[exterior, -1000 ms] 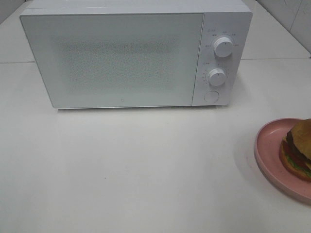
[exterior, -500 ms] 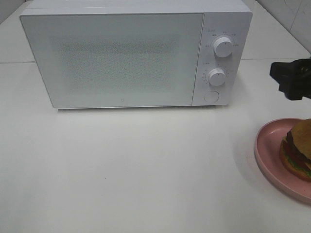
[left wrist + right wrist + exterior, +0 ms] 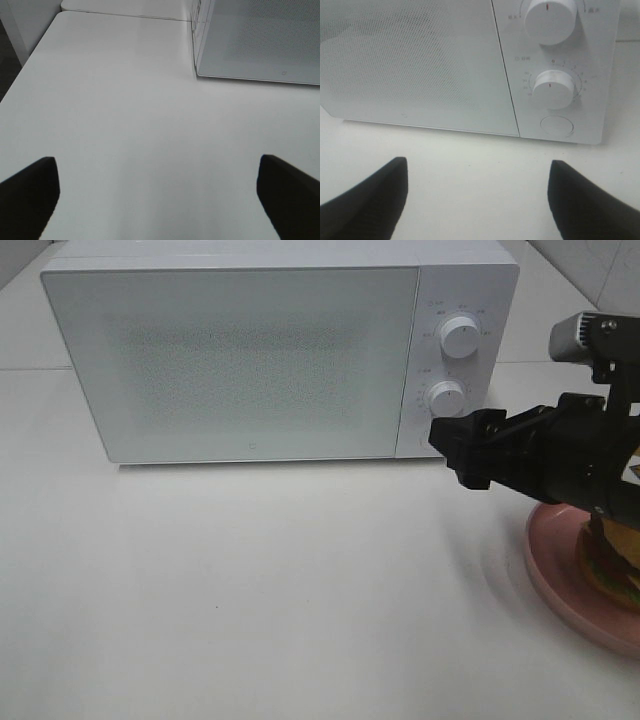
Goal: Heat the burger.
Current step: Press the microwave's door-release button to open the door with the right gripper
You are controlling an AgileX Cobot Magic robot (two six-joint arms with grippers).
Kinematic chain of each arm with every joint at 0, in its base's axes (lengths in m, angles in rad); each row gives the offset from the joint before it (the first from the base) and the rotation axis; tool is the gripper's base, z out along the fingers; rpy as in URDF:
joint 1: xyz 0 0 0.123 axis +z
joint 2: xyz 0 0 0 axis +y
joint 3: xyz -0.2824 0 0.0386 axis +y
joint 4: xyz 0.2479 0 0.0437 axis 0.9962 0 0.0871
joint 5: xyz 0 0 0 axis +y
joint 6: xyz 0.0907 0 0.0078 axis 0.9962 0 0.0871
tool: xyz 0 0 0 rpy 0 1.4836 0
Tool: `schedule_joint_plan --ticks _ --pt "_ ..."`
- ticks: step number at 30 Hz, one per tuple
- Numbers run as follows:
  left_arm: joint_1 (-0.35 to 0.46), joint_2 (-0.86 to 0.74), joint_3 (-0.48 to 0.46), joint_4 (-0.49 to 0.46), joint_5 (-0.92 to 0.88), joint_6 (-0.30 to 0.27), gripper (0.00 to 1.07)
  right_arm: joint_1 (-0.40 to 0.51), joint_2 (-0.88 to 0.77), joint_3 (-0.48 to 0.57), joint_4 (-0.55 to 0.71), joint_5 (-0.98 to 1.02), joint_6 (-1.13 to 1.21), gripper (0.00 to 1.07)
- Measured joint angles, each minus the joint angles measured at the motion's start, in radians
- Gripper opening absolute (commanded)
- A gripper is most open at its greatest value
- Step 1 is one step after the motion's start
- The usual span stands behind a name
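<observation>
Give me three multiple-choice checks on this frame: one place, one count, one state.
1. Where is the burger?
A. Inside the microwave
B. On the pink plate
C. On top of the microwave

2. How many rotary knobs are on the microwave's panel?
A. One
B. Two
C. Four

3. What state is the microwave door in?
A. Shut
B. Half open
C. Wide open

Answers:
1 B: the burger sits on the plate, off to the right of the microwave.
2 B: two knobs stand one above the other, over a round button.
3 A: the door lies flush with the front panel.
</observation>
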Motion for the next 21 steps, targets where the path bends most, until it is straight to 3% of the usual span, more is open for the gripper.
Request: schedule_joint_plan --ticks 4,6,12,14,15,17,18,19,20,21 --pt "0.0 0.0 0.0 0.0 0.0 0.0 1.0 0.017 0.053 0.0 0.038 -0.047 0.09 0.76" --pt "0.0 0.0 0.0 0.0 0.0 0.0 1.0 0.02 0.1 0.0 0.049 -0.104 0.319 0.72" --pt "0.0 0.0 0.0 0.0 0.0 0.0 1.0 0.02 0.139 -0.001 0.049 -0.156 0.61 0.64" --pt "0.0 0.0 0.0 0.0 0.0 0.0 1.0 0.02 0.176 0.0 0.049 -0.202 0.881 0.54" --pt "0.0 0.0 0.0 0.0 0.0 0.0 1.0 0.02 0.176 0.0 0.049 -0.202 0.881 0.54" --pt "0.0 0.0 0.0 0.0 0.0 0.0 1.0 0.02 0.198 0.003 0.049 -0.232 1.051 0.3" --pt "0.0 0.0 0.0 0.0 0.0 0.0 1.0 0.02 0.198 0.003 0.049 -0.232 1.051 0.3" --pt "0.0 0.0 0.0 0.0 0.0 0.0 1.0 0.02 0.205 0.003 0.049 -0.244 1.099 0.24" --pt "0.0 0.0 0.0 0.0 0.0 0.0 1.0 0.02 0.222 0.003 0.048 -0.259 1.158 0.09" --pt "0.0 0.0 0.0 0.0 0.0 0.0 1.0 0.02 0.222 0.003 0.048 -0.259 1.158 0.09"
